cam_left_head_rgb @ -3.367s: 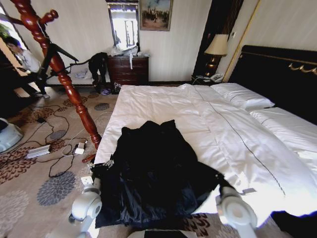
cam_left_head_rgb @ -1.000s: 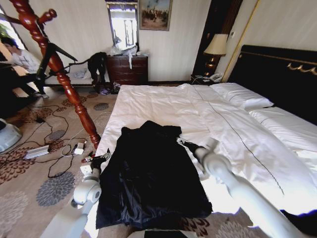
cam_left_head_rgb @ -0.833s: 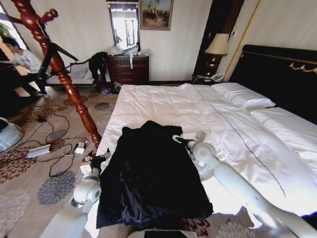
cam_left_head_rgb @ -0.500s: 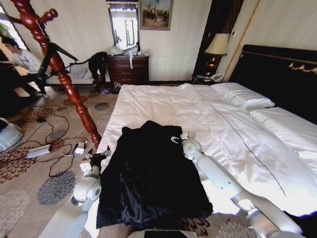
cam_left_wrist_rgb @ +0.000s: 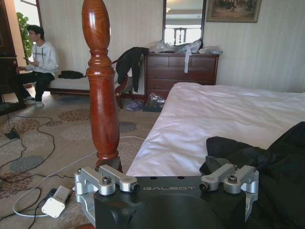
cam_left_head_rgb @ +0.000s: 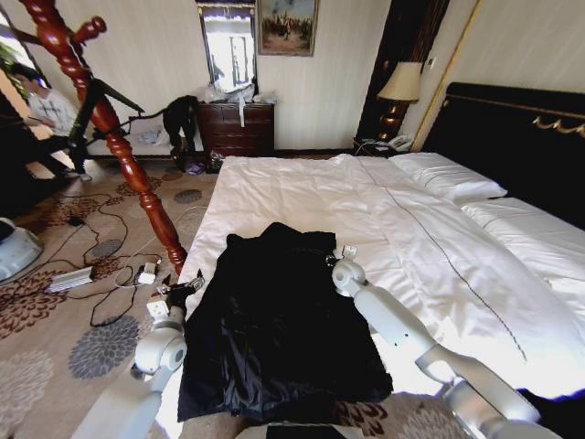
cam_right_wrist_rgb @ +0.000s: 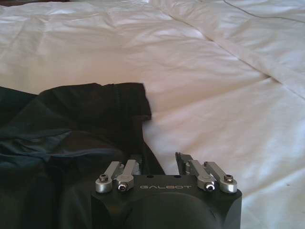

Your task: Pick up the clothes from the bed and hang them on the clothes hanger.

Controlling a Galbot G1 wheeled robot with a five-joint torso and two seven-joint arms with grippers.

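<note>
Reaching for the black coat (cam_left_head_rgb: 279, 320) spread on the bed (cam_left_head_rgb: 439, 238), we set the right gripper (cam_left_head_rgb: 336, 258), jaws open and empty, at its collar edge; the left gripper (cam_left_head_rgb: 179, 294), also open, waits beside the left edge, so closing on cloth seems next.

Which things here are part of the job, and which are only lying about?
Part of the job: black coat, bed, wooden coat stand, left gripper at the coat's left edge, right gripper at its right shoulder.

Lying about: dresser, lamp, floor cables, pillows.
</note>
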